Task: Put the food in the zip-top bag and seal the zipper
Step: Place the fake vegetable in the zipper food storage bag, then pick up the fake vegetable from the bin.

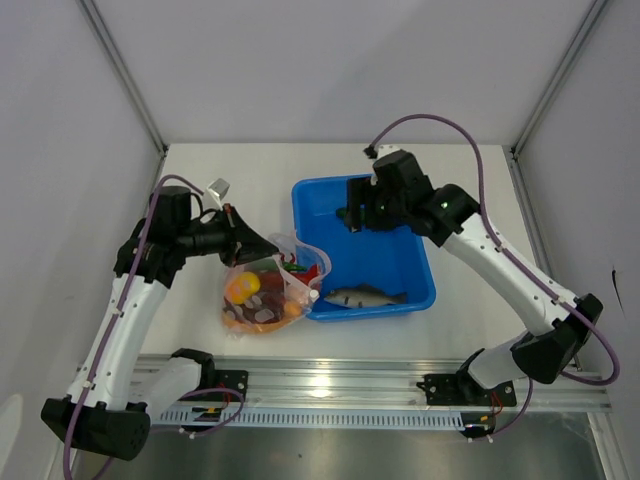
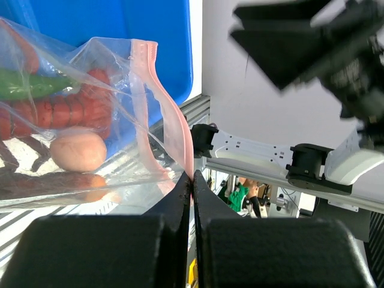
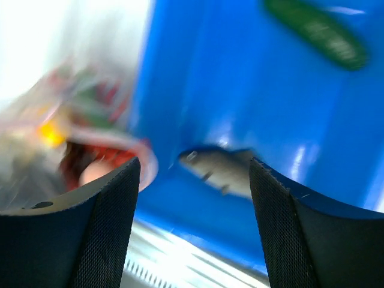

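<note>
The zip-top bag (image 1: 262,295) lies left of the blue tub (image 1: 432,285), mouth towards it. Inside it are food pieces: a yellow pepper (image 1: 242,288), a red lobster (image 2: 72,111), a pale egg (image 2: 78,151) and a green piece (image 2: 30,84). My left gripper (image 2: 193,180) is shut on the pink zipper (image 2: 171,120) at the mouth, holding that edge up. The grey fish (image 1: 362,296) lies in the tub near its front wall, with a green cucumber (image 3: 318,33) further back. My right gripper (image 3: 195,174) hangs open above the tub with nothing between its fingers, the fish (image 3: 219,168) below it.
The blue tub's (image 3: 198,78) wall stands right against the bag's mouth (image 3: 141,162). An aluminium rail (image 1: 330,385) with both arm bases runs along the table's near edge. White walls close in the table on the left, right and back.
</note>
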Robot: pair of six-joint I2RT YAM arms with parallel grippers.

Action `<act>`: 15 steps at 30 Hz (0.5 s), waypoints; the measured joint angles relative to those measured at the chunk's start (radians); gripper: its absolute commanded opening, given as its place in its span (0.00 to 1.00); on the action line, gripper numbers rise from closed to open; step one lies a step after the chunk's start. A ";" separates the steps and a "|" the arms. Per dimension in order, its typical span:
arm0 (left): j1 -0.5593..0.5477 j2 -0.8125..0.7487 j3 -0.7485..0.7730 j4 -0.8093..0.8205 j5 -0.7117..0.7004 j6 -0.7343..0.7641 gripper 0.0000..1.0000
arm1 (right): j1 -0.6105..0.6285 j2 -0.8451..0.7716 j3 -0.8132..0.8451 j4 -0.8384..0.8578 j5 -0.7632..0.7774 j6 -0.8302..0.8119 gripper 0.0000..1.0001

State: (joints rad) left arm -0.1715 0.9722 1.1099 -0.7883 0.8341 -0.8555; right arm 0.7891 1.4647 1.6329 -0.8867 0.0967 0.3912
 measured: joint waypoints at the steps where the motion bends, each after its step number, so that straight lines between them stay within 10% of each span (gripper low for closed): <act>1: 0.000 0.000 -0.003 0.000 -0.001 0.000 0.01 | -0.041 -0.007 -0.020 0.023 -0.004 -0.004 0.76; 15: 0.000 0.000 -0.014 -0.022 0.002 -0.017 0.00 | -0.174 0.348 -0.173 0.339 0.169 -0.293 0.86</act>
State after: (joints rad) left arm -0.1715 0.9718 1.0954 -0.8101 0.8356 -0.8726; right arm 0.6147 1.8126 1.4601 -0.5480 0.2653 0.0978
